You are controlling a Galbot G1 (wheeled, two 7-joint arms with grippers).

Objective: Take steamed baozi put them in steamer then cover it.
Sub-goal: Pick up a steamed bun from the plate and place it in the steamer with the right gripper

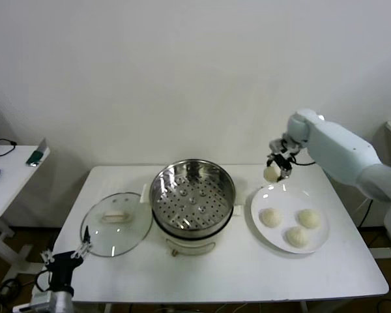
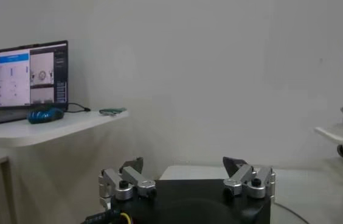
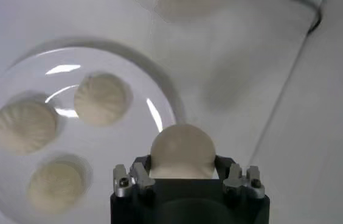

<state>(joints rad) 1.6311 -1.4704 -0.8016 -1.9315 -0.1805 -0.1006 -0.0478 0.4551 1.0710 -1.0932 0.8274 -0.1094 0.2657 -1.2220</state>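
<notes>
One baozi hangs clamped in the right gripper above the plate's far rim, clear of three others, ready for the uncovered steamer; its glass lid lies aside. The left gripper waits spread wide by the table's corner. From the right wrist, the bun sits gripped between the jaws.

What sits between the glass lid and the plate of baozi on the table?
The steamer, open, its perforated tray bare, stands between the glass lid and the plate; the head view shows this.

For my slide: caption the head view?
Right gripper lifts one baozi above the plate; steamer waits uncovered.
</notes>
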